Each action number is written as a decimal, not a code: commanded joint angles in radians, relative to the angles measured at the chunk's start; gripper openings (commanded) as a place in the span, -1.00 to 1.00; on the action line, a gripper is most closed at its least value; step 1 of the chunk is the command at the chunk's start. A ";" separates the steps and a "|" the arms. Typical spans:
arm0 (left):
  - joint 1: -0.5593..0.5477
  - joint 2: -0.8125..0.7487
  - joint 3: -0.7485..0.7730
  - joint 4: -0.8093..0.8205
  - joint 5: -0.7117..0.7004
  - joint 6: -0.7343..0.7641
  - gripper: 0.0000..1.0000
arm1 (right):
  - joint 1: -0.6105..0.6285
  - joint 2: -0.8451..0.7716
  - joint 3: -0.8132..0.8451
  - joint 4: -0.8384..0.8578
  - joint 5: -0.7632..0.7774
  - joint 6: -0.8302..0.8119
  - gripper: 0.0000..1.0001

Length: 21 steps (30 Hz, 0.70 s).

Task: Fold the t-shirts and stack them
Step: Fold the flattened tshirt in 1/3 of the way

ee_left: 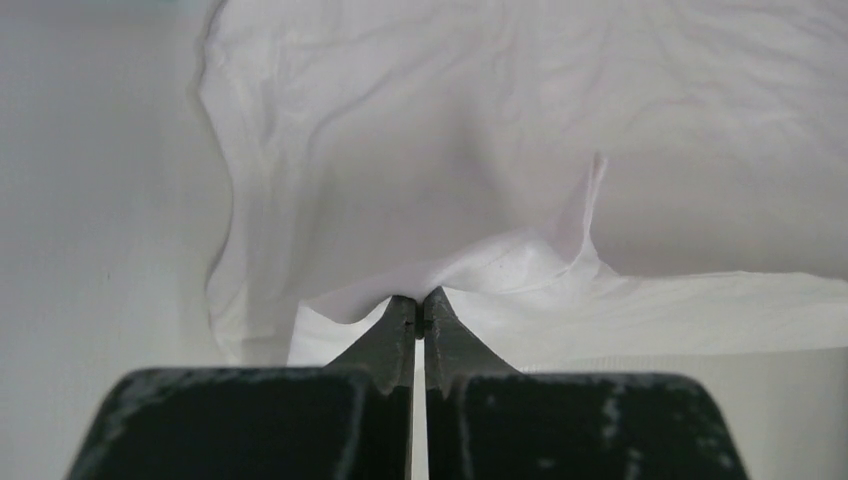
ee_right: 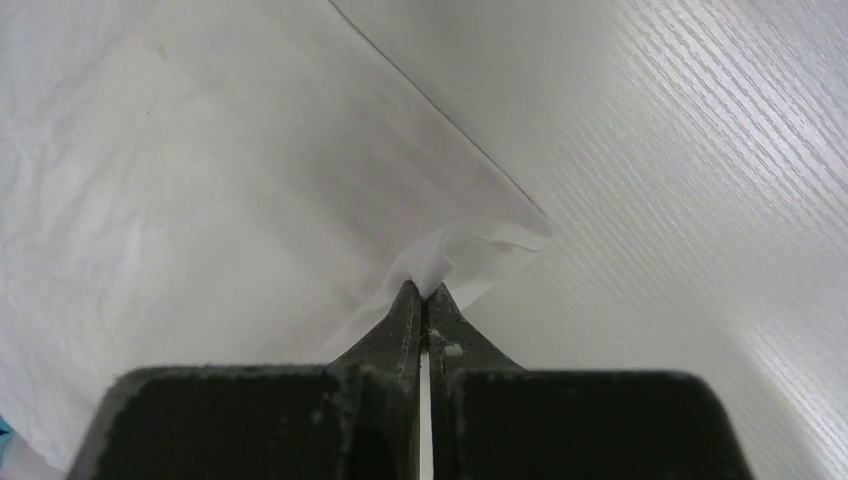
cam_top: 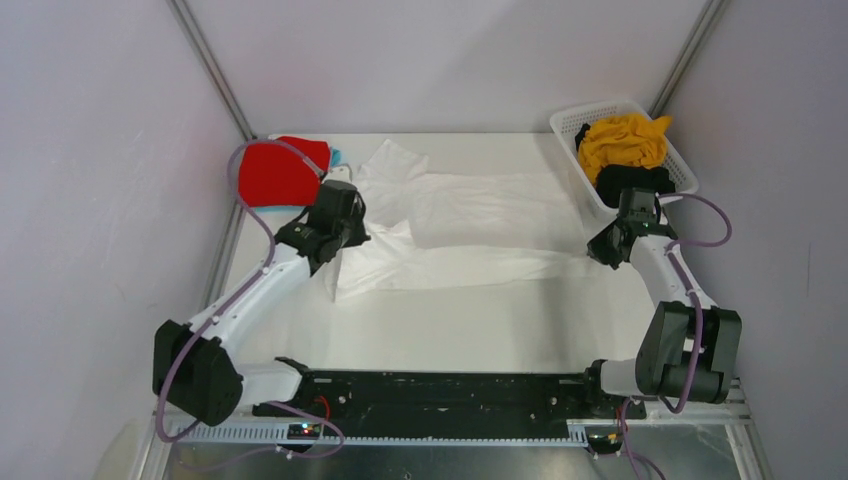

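A white t-shirt (cam_top: 470,230) lies spread across the middle of the table, partly folded lengthwise. My left gripper (cam_top: 345,215) is shut on its left edge; the left wrist view has the fabric (ee_left: 480,180) pinched at the fingertips (ee_left: 421,300). My right gripper (cam_top: 628,232) is shut on the shirt's right corner, and the cloth (ee_right: 200,200) bunches at its tips (ee_right: 423,290). A folded red t-shirt (cam_top: 280,172) rests at the back left, with a light blue one (cam_top: 335,155) peeking out beneath it. Mustard yellow (cam_top: 622,140) and black (cam_top: 630,180) t-shirts lie in the basket.
A white slotted basket (cam_top: 568,125) stands at the back right corner, close to my right gripper. Grey walls enclose the table on three sides. The black rail (cam_top: 440,390) with both arm bases runs along the near edge.
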 commanded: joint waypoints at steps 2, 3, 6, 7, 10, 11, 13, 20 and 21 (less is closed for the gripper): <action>0.024 0.094 0.102 0.122 0.030 0.246 -1.00 | -0.006 0.020 0.049 0.044 0.000 -0.021 -1.00; 0.029 0.126 0.114 0.131 0.034 0.270 -1.00 | -0.006 0.022 0.048 0.049 0.001 -0.021 -1.00; 0.048 0.208 0.191 0.142 0.064 0.386 -1.00 | -0.001 0.030 0.051 0.066 -0.018 -0.030 -1.00; 0.050 0.246 0.208 0.144 0.069 0.424 -1.00 | 0.000 0.032 0.051 0.073 -0.021 -0.032 -1.00; 0.067 0.340 0.288 0.147 0.104 0.500 -1.00 | 0.001 0.053 0.062 0.077 -0.022 -0.044 -1.00; 0.072 0.359 0.302 0.147 0.117 0.540 -1.00 | 0.001 0.059 0.069 0.079 -0.022 -0.050 -1.00; 0.086 0.421 0.343 0.146 0.178 0.604 -0.98 | 0.002 0.078 0.074 0.091 -0.024 -0.057 -1.00; 0.112 0.565 0.454 0.122 0.084 0.606 0.20 | 0.005 0.147 0.151 0.076 0.002 -0.096 -0.28; 0.116 0.570 0.467 0.117 0.067 0.582 0.75 | 0.006 0.145 0.156 0.073 0.010 -0.097 -0.21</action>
